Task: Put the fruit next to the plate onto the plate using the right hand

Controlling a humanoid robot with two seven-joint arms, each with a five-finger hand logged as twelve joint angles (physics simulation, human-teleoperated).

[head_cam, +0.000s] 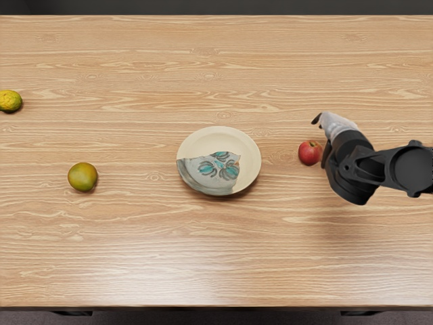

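Wooden table [203, 271], long grain. Green-orange fruit [82, 177] left, well apart from plate [252, 150]. Red apple [310, 153] on table just right of plate. Right hand [336, 125] close beside it — curled or spread, cannot tell. Risk: wrist nudges apple — it rolls away before grasp. Yellow fruit [10, 101] far left.

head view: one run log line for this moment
stage: reach | right hand: beside apple, grasp unclear | apple: on table, right of plate | plate: holds no fruit
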